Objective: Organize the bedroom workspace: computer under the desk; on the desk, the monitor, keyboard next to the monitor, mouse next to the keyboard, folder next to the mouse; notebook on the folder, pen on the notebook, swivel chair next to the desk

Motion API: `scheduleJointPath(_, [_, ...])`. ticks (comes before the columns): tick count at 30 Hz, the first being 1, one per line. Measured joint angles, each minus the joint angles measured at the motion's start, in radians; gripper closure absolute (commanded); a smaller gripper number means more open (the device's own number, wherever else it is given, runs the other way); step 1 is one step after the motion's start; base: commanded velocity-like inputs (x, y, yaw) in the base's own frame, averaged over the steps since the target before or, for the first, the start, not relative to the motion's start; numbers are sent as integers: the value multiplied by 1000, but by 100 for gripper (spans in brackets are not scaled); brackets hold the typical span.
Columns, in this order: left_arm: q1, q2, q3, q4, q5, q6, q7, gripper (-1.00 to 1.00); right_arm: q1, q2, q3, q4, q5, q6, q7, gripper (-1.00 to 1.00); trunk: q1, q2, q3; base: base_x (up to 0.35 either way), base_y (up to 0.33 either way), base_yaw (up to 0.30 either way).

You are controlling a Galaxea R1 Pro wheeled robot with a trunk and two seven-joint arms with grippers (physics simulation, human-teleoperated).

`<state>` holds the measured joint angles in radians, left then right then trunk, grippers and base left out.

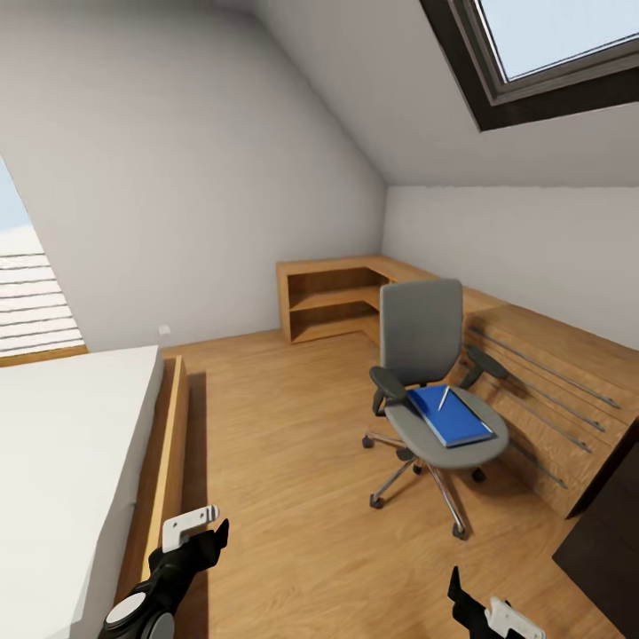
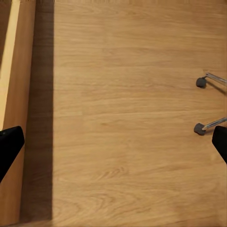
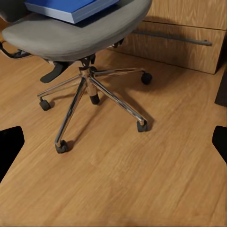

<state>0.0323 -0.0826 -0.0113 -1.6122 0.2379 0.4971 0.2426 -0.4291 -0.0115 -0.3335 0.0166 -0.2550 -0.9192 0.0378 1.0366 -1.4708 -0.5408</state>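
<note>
**Chair with folder stood mid-room, both grippers empty**

In the head view the chair (image 1: 426, 373) stood on the wood floor (image 1: 284, 461) in an attic bedroom, well apart from the bed (image 1: 71, 444) at the left. Its back faced a low wood cabinet (image 1: 541, 390) with long grey handles, which ran along the right wall and turned the corner into open shelves (image 1: 333, 306). The blue folder (image 1: 451, 415) lay flat on the seat, and the pale pen (image 1: 443, 397) lay on top of it, slanting toward the backrest. A dark edge at the lower right corner may have been the desk (image 1: 608, 550); too little of it showed to be sure. A skylight (image 1: 550, 44) sat in the sloped ceiling above.

The left gripper (image 1: 200, 528) hung low near the bed frame. In the left wrist view its fingertips (image 2: 9, 144) stood wide apart at the picture's edges, nothing between them, over bare floor with two chair castors (image 2: 200, 128) off to one side.

The right gripper (image 1: 484, 612) hung low near the chair's base. In the right wrist view its fingers (image 3: 10, 142) were likewise spread wide and empty, pointed at the chrome star base (image 3: 90, 90); the seat and folder (image 3: 71, 9) showed above it, close to a cabinet drawer.
</note>
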Motion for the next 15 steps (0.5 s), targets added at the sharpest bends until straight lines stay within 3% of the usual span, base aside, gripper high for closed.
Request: scheduleJointPath(15, [0, -1, -35, 12, 0, -1, 1, -100, 2, 3, 0, 0, -1, 37, 1, -100, -58, 105, 47, 0, 0, 0])
